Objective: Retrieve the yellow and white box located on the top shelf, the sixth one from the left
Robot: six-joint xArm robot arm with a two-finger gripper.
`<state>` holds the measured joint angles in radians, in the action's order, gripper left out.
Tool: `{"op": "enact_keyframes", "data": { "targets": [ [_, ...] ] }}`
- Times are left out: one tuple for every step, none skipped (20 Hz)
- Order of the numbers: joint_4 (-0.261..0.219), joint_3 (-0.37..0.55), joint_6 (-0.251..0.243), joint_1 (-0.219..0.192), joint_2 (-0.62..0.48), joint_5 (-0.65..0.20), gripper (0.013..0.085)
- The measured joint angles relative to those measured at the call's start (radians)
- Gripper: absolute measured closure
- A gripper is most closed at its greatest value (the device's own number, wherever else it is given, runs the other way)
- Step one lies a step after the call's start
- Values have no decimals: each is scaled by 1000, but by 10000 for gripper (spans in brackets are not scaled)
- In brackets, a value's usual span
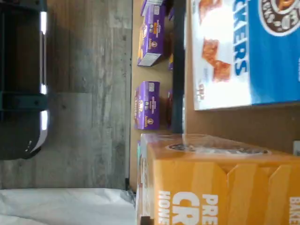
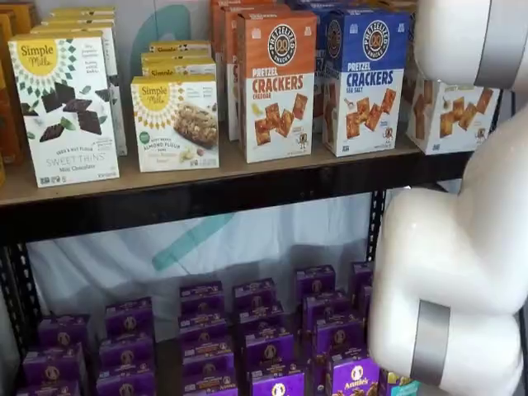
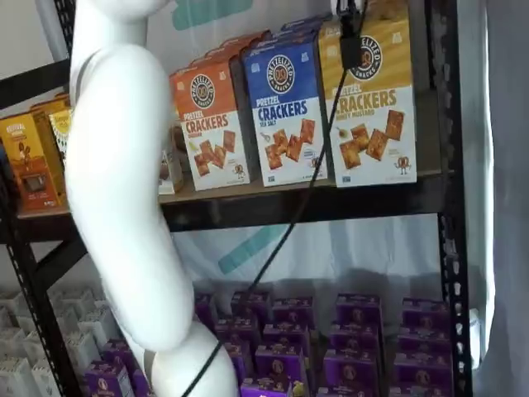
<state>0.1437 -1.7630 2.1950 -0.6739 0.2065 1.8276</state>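
Observation:
The yellow and white box [image 3: 372, 99] stands at the right end of the top shelf [image 3: 314, 203], beside the blue box [image 3: 289, 107]. In a shelf view only its white lower front [image 2: 450, 115] shows below the white arm. The wrist view shows its yellow top close up [image 1: 225, 187], with the blue box [image 1: 253, 51] beside it. My gripper [image 3: 351, 37] hangs from the view's top edge as a black finger with a cable, right at the front of the yellow box's top. I see no gap and cannot tell whether it grips the box.
An orange cracker box [image 2: 276, 82] and white Simple Mills boxes [image 2: 66, 107] stand further left on the shelf rail [image 2: 206, 194]. Several purple boxes [image 2: 264, 338] fill the lower shelf. The white arm [image 3: 124, 190] stands before the shelves. A black upright [image 3: 446, 165] is right of the yellow box.

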Motion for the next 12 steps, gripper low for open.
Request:
{"op": "enact_keyframes", "data": {
  "targets": [
    [-5,18,6,-4,16,1,370],
    [-9,35,11,-7,29,1,370],
    [-13,54,15,-10,45,-1,370],
    [-15,64,17,-11,52,-1,370],
    [-17,76,20,-13,62,-1,370],
    [-18,90,23,-16,73,1,370],
    [-19,107,26,-19,87,3,370],
    [-19,118,29,-22,96,4,370],
    [-20,130,31,-24,106,6,370],
    [-21,139,33,-26,113,7,370],
    [-22,148,35,-27,121,7,370],
    [-24,158,37,-28,129,7,370]
  ]
}}
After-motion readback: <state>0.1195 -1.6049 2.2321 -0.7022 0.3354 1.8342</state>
